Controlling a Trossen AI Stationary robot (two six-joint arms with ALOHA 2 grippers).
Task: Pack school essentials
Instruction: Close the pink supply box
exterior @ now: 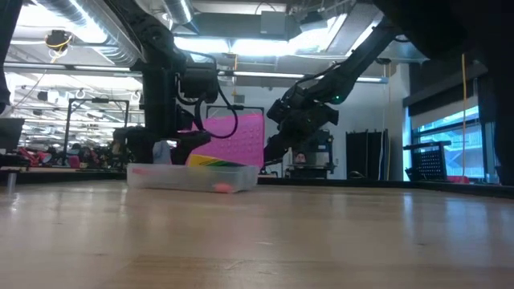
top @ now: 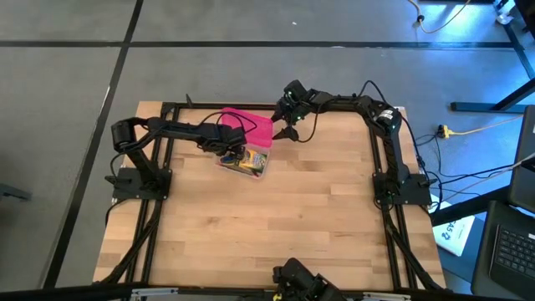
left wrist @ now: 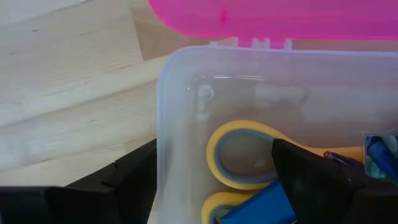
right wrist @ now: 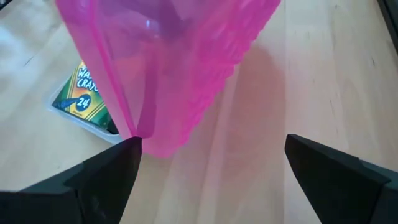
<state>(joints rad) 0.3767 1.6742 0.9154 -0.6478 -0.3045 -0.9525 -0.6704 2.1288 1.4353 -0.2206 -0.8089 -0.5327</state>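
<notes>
Packing looks close to finished: the clear plastic box point(top: 244, 160) sits toward the far side of the wooden table point(top: 276, 226), its pink lid point(top: 247, 127) raised and tipped back on its hinge. Inside, the yellow-handled scissors point(left wrist: 249, 168) are seen lying toward the left end, a blue item point(left wrist: 264, 205) beside them, and the green-yellow crayon box point(right wrist: 84, 93) lies flat at one end. The other small stationery cannot be made out.

The left gripper point(top: 227, 151) is lowered at the box, its fingers point(left wrist: 311, 180) parted most of the way with 1 inside the box and 1 outside, so that the side wall stands between them. Nothing is seen to be pinched; whether the pads press the wall cannot be told.

The right gripper point(top: 287, 127) is held just beside the lid's right edge, its fingers point(right wrist: 339, 171) spread fully, with only the lid's corner and bare wood between them; nothing is held.

The step in hand is judged to be the closing of the box. The next move calls for the right gripper to be brought against the back of the lid and pushed forward and down, while the box is steadied by the left; the left finger inside must be cleared before the lid is seated.
</notes>
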